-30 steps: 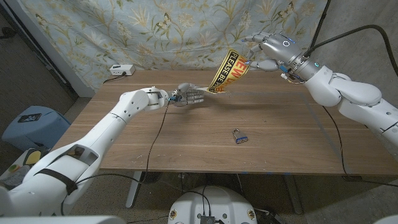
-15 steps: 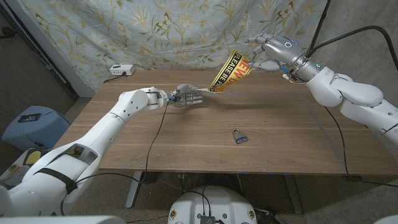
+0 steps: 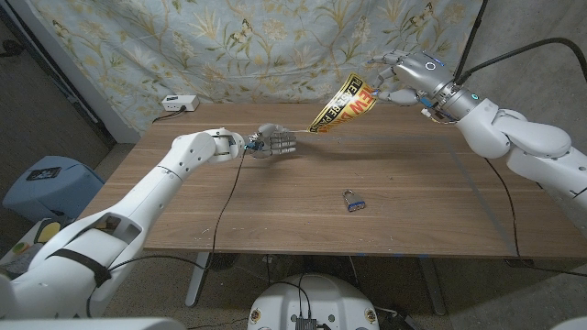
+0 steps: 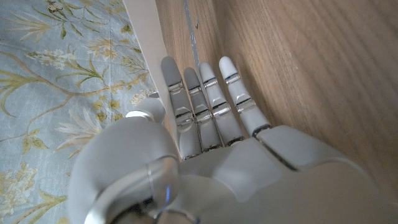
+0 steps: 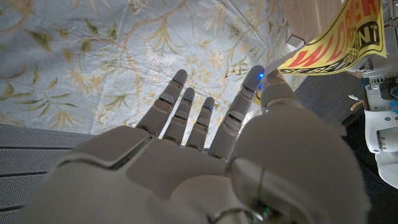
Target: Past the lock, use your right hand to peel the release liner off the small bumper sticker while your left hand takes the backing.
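- The right hand (image 3: pixel 401 78) is raised over the desk's (image 3: pixel 413 197) far edge, pinching the top corner of the yellow sticker (image 3: pixel 347 104) between thumb and one of its fingers (image 5: pixel 254 84); the others are spread.
- The sticker hangs in the air, stretched at a slant between both hands.
- The left hand (image 3: pixel 272 142) is just above the desk's far middle, its fingers (image 4: pixel 205 99) straight and close together against the white backing (image 4: pixel 151 59), which it grips at the sticker's lower end.
- A padlock (image 3: pixel 354 202) lies on the desk nearer the robot, well apart from both hands.
- A white box (image 3: pixel 180 103) sits on the far left corner.
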